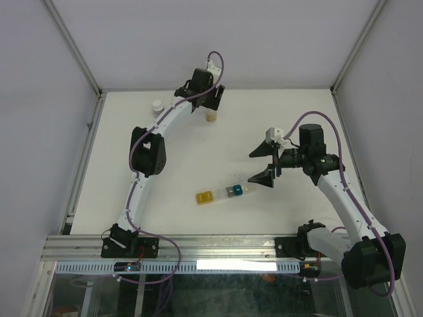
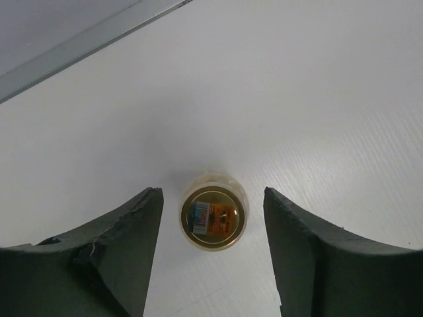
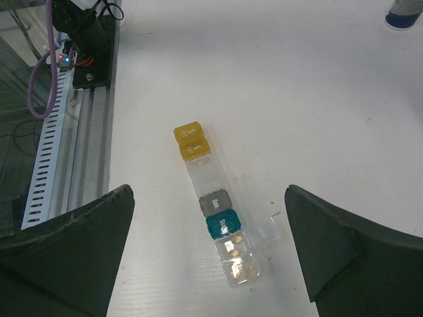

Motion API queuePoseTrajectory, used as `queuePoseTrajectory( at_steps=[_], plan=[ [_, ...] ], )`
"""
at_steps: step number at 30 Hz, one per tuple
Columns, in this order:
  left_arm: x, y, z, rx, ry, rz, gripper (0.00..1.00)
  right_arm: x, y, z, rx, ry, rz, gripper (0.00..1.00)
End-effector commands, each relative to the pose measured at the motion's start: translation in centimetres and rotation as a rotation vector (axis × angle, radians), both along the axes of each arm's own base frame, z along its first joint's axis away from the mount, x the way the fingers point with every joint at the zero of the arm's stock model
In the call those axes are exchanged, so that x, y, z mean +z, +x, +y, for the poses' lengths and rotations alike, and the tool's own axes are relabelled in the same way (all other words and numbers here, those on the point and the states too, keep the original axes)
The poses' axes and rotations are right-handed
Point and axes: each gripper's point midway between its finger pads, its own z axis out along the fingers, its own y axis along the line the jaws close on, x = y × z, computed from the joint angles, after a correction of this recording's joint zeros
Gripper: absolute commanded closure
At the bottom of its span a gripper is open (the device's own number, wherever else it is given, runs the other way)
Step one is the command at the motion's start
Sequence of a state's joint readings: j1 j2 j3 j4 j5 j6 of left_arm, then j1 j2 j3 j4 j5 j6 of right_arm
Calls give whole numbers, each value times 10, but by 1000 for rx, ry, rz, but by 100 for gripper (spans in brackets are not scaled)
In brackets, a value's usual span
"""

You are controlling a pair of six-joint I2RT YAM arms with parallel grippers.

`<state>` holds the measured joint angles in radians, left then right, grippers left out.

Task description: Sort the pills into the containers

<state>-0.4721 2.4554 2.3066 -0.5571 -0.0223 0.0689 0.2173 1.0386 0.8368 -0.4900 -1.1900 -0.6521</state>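
Note:
The vial of orange pills [image 1: 211, 117] stands upright at the far middle of the table. In the left wrist view the vial [image 2: 213, 218] is seen from above, between the two fingers and touching neither. My left gripper [image 1: 210, 104] [image 2: 211, 193] is open just above it. The container strip [image 1: 225, 193] lies near the front middle, with two yellow cubes [image 3: 192, 140], clear ones, a grey lid [image 3: 215, 202] and a blue cube [image 3: 223, 225]. The end clear cubes [image 3: 236, 259] hold a few tan pills [image 3: 232, 247]; one small clear lid [image 3: 268, 231] hangs open. My right gripper [image 1: 264, 165] [image 3: 208, 191] is open and empty above the strip's right end.
A small white-capped bottle [image 1: 156, 105] stands at the far left, also at the top right of the right wrist view [image 3: 404, 13]. An aluminium rail [image 1: 198, 246] runs along the near edge. Walls enclose the table on three sides.

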Motion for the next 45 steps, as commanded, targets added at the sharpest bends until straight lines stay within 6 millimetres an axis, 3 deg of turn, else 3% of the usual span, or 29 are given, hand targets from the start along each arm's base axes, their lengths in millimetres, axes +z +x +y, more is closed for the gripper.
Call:
queuePoseTrajectory(
  at_steps=[1,4,7,10,11,18,19,23,26,29,33,45],
  plan=[
    [96,1,-15,-4,-146,-143,34,13,2,0,4,28,-52,0],
    [127,-11,-16,-27,-195,-164,28,14,2,0,6,32,-51,0],
    [154,-36,-18,-86,-241,-163,26,15,2,0,3,40,-42,0],
    [172,-75,-21,-178,-291,-155,24,16,6,-1,-14,53,-33,0],
    [188,-97,-21,-220,-316,-179,24,17,9,-1,-29,58,-25,0],
    [193,-256,-33,-547,-403,-433,19,24,45,-13,-251,130,68,0],
    [174,-280,-31,-586,-407,-432,19,25,50,-16,-285,141,88,0],
    [159,-347,-22,-724,-478,-547,15,23,60,-25,-343,144,117,0],
    [140,-377,-10,-772,-507,-587,13,21,57,-27,-317,149,123,0],
    [121,-396,-4,-806,-501,-598,12,16,54,-27,-288,145,124,1],
    [90,-402,-5,-807,-444,-568,12,6,56,-27,-285,123,131,3],
    [12,-382,-23,-812,-257,-449,12,-15,72,-34,-355,55,190,6]
  ],
)
